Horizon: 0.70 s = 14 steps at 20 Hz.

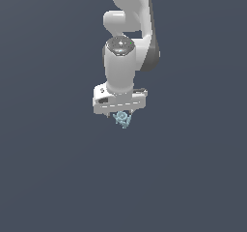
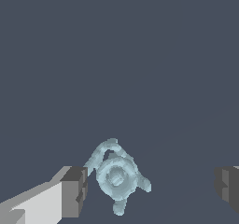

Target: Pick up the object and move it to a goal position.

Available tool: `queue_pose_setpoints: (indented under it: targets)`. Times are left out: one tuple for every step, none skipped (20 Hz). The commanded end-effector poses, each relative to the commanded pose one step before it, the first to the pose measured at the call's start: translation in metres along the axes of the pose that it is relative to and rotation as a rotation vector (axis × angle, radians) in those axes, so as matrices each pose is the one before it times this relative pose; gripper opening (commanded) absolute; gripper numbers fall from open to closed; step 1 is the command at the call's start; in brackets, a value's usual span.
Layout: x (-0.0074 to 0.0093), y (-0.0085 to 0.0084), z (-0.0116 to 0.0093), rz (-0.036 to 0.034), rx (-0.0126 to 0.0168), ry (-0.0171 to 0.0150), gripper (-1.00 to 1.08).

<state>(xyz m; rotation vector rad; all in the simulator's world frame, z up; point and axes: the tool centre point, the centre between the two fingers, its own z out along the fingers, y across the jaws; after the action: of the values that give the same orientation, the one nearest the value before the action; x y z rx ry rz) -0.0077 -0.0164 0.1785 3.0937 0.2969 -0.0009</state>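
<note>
The object (image 2: 116, 177) is a small pale cyan-blue lump, knobby all over, with a round ringed face in its middle and thin stubs sticking out around it, one curling over in a loop and a couple ending in rounded tips. In the wrist view it sits between the two dark grey fingers (image 2: 74, 192), right up against one pad, touching it or very nearly so, while the other finger is well apart from it with a wide stretch of bare slate-grey ground in between. So the gripper (image 2: 151, 186) stands spread wide, with nothing clamped in it. From the exterior view the object (image 1: 122, 119) shows as a tiny bluish cluster poking out just under the gripper (image 1: 121, 114), much smaller than the white hand above it, and the fingers themselves are mostly hidden behind the hand's lower edge. Whether the piece rests on the ground or hangs slightly off it I cannot tell, as the plain dark surface gives no shadow or edge to judge by. Above the hand the white arm (image 1: 126, 33) rises straight up through a rounded wrist joint with a grey cap, then bends back into a thicker link with a dark band on the exterior view's right, running out of the picture.
</note>
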Motion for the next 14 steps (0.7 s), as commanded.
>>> queue_pose_setpoints:
  targets:
    - [-0.00392,-0.00115,0.00562,-0.05217,0.00207,-0.00023,1.00]
    - [-0.00177,-0.00065,0.00250,-0.02388,0.00097,0.00003,1.00]
    - [-0.00186,-0.00076,0.00263,-0.02530,0.00104,0.00007,1.00]
    - [-0.00196,-0.00087,0.00275,-0.02669,0.00111,0.00013,1.00]
    - [-0.00200,-0.00097,0.00278,-0.02729,0.00115,0.00018,1.00]
    - [-0.00198,-0.00105,0.00275,-0.02733,0.00117,0.00024,1.00]
    - [-0.00197,-0.00113,0.00273,-0.02734,0.00118,0.00029,1.00]
    - [-0.00195,-0.00121,0.00270,-0.02737,0.00119,0.00035,1.00]
    - [-0.00193,-0.00128,0.00268,-0.02738,0.00120,0.00041,1.00]
    - [-0.00190,-0.00136,0.00265,-0.02741,0.00120,0.00047,1.00]
    - [-0.00188,-0.00143,0.00262,-0.02743,0.00121,0.00052,1.00]
    - [-0.00184,-0.00151,0.00260,-0.02745,0.00121,0.00058,1.00]
    - [-0.00181,-0.00159,0.00257,-0.02748,0.00121,0.00064,1.00]
    - [-0.00178,-0.00166,0.00254,-0.02748,0.00120,0.00070,1.00]
